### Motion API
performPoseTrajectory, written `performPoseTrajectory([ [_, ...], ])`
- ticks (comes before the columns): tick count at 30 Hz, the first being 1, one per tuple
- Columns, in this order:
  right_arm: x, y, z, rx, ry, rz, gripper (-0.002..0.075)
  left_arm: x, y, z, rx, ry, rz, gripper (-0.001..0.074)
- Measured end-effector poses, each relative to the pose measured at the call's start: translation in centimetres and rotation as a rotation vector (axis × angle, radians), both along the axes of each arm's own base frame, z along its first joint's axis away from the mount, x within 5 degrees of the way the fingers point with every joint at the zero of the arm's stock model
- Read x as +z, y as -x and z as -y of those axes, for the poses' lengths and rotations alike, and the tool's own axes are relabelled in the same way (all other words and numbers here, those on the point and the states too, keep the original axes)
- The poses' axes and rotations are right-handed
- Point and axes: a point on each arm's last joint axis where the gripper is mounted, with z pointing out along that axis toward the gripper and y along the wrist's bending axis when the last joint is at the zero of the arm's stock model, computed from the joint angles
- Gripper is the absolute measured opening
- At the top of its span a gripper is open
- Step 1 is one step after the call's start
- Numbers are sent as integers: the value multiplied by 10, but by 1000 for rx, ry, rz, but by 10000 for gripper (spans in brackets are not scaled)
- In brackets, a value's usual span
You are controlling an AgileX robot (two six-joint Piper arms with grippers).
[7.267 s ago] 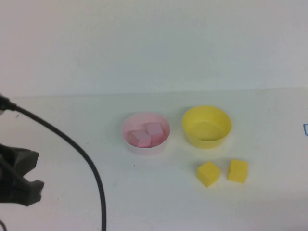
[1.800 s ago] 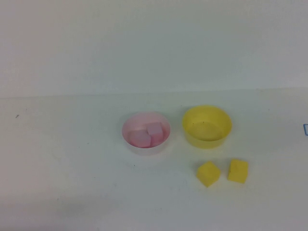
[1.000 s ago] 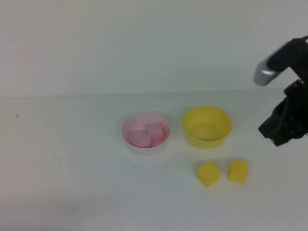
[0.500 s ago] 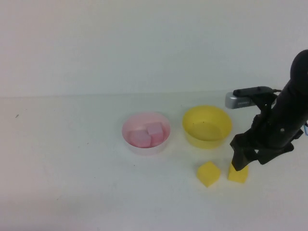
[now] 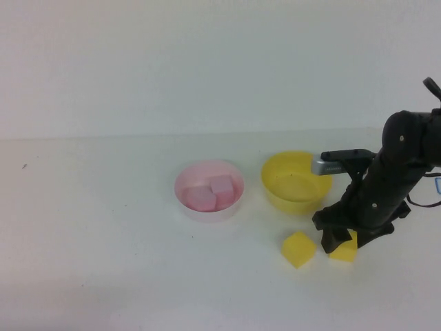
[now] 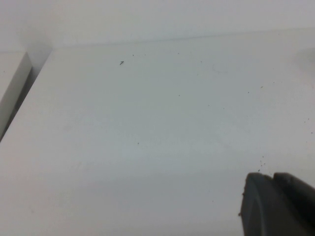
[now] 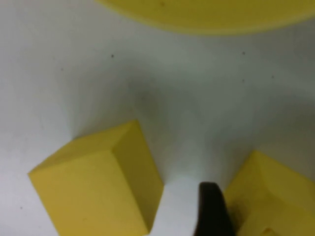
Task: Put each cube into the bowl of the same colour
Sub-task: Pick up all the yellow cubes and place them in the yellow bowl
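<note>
The right arm (image 5: 393, 179), at the right edge of the high view, is matte black with rounded, tube-like links. A small silver-grey block (image 5: 329, 165) juts from its wrist. The right gripper (image 5: 342, 239) is black. The left gripper (image 6: 278, 206) shows only as dark grey moulded plastic in the lower right of the left wrist view.

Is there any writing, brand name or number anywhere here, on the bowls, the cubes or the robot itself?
None can be read: the pink bowl, yellow bowl and cubes are plain.
A small blue mark at the table's right edge is cut off, unreadable.
The right gripper, down at a yellow cube, shows no lettering; the left gripper neither.
</note>
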Motion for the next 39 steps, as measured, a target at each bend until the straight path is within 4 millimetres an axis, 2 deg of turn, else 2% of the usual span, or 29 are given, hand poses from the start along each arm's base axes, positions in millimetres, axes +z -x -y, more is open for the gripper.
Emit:
performPoseTrajectory([
  [3,-1,-1,0,22,3,6,379,0,0,0,0,0,0,0],
  [6,5,-5,-2,50,2,25,358,0,0,0,0,0,0,1],
  [8,15,-11,-4,74,-5,49,353,0,0,0,0,0,0,1],
  [10,34,-17,-7,96,-15,80,353,0,0,0,0,0,0,1],
  [16,109,-44,-16,130,-69,261,353,0,0,0,0,0,0,0],
  [18,122,-51,-19,135,-79,294,366,0,0,0,0,0,0,1],
  [21,124,-63,-23,140,-84,309,421,0,0,0,0,0,0,1],
  [25,103,-77,-28,145,-76,272,498,0,0,0,0,0,0,1],
  [28,97,-78,-29,151,-71,242,517,0,0,0,0,0,0,1],
  [30,100,-77,-29,159,-69,231,510,0,0,0,0,0,0,1],
  [31,102,-77,-29,169,-66,225,489,0,0,0,0,0,0,1],
  [33,104,-74,-28,198,-58,205,386,0,0,0,0,0,0,1],
  [35,106,-70,-29,242,-68,171,199,0,0,0,0,0,0,1],
  [36,106,-68,-30,256,-80,158,142,0,0,0,0,0,0,0],
  [39,113,-64,-34,304,-116,157,43,0,0,0,0,0,0,1],
])
